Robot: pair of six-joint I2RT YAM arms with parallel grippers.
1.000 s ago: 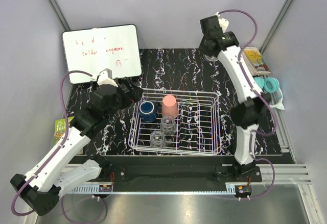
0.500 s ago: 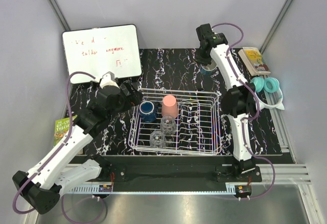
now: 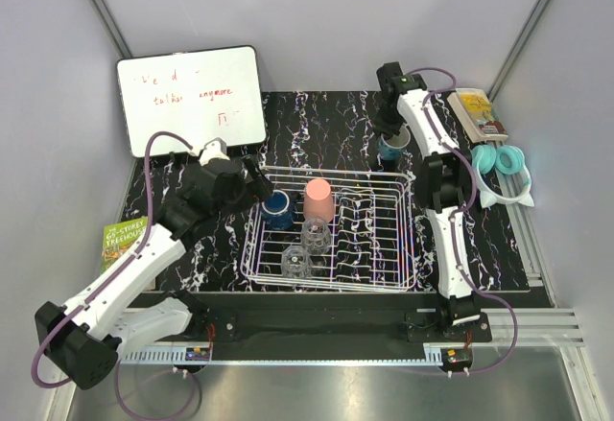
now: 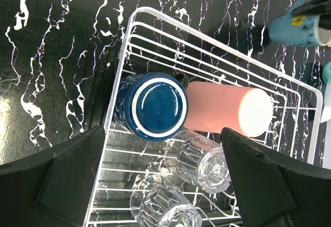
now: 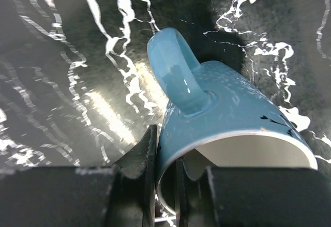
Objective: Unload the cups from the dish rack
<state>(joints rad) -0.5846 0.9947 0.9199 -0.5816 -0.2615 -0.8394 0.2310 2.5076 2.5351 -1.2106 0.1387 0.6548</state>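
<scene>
From above, the left gripper (image 3: 259,189) hangs at the far-left corner of the dish rack (image 3: 408,248), just left of the dark blue cup (image 3: 278,208). The right gripper (image 3: 391,136) is beyond the rack with the teal mug (image 3: 388,146).

Left wrist: jaws spread wide and empty. The cup (base up, axis vertical) sits centred between them, beside the salmon-pink tumbler (image 4: 222,114).

Right wrist: jaws pinch the mug's rim wall, low over the table.
</scene>
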